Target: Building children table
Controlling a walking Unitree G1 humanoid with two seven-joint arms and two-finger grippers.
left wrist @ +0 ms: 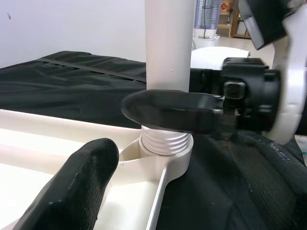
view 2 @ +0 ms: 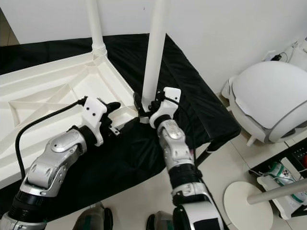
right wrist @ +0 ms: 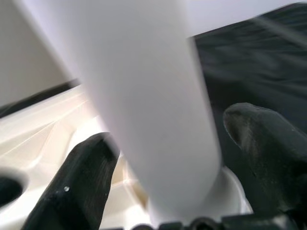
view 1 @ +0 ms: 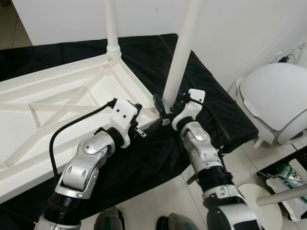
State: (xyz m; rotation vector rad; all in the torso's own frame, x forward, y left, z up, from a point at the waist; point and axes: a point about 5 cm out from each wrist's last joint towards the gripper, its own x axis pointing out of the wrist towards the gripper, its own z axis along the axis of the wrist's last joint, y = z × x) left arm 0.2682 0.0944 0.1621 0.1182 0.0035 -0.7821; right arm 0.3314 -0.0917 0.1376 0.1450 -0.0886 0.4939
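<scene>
1. Two white legs stand up from the upturned tabletop (view 1: 53, 110), which lies underside-up on a black cloth (view 1: 158, 158); the near-corner leg (view 1: 181, 57) is the landmark here.
2. Room is tight at that leg: the tabletop's corner ends right at its base, the cloth's edge drops off just beyond, and pale floor tiles (view 1: 158, 201) open up below the arms.
3. To the leg's right, well apart, sits a rounded white-and-grey appliance (view 1: 276, 103), and a white disc base (view 1: 259, 203) lies on the tiles near the right arm.
4. The right gripper (view 1: 163, 111) is at the leg's foot, fingers set wide on either side of the tube; whether the pads (right wrist: 81, 177) actually press it, I cannot tell.
5. The left gripper (view 1: 146, 128) hovers just beside the same corner, over the tabletop's rim, jaws apart and holding nothing.
6. Textures now: the leg is a smooth, matte white tube, and at its bottom a ribbed white thread (left wrist: 163, 141) meets a round socket moulded into the tabletop.
7. The underside is glossy cream plastic with raised ribs forming triangles.
8. The far leg (view 1: 111, 26) stands at the back corner, a ridged collar at its base.
9. The cloth is crinkled, slightly shiny fabric.
</scene>
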